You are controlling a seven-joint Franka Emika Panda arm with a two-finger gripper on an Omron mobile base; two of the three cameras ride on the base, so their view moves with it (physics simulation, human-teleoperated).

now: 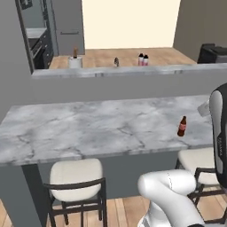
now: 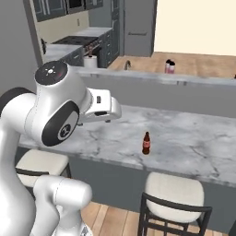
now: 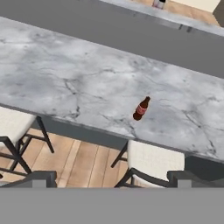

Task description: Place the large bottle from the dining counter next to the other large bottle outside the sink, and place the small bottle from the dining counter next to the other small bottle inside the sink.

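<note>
The small bottle [image 1: 181, 126] [image 2: 146, 143] [image 3: 141, 108], dark brown with a red label, stands upright near the front edge of the white marble dining counter [image 1: 80, 126] [image 2: 193, 138] [image 3: 65, 74]. My gripper [image 3: 111, 180] hovers high above the stools, short of the counter's front edge. It is open, its fingertips are wide apart and nothing is between them. Two pale bottles with dark caps [image 1: 143, 59] [image 2: 169, 67] stand side by side on the far counter, right of the faucet [image 1: 116, 61] [image 2: 127, 64]. The sink basin and the other small bottle are hidden behind the raised ledge.
Cream-cushioned stools with dark frames [image 1: 76, 177] [image 2: 174, 193] [image 3: 155, 162] stand along the counter's near side. A grey raised ledge [image 1: 124, 71] [image 2: 184, 79] runs behind the marble slab. A white jar [image 1: 75, 61] sits on the far counter to the left.
</note>
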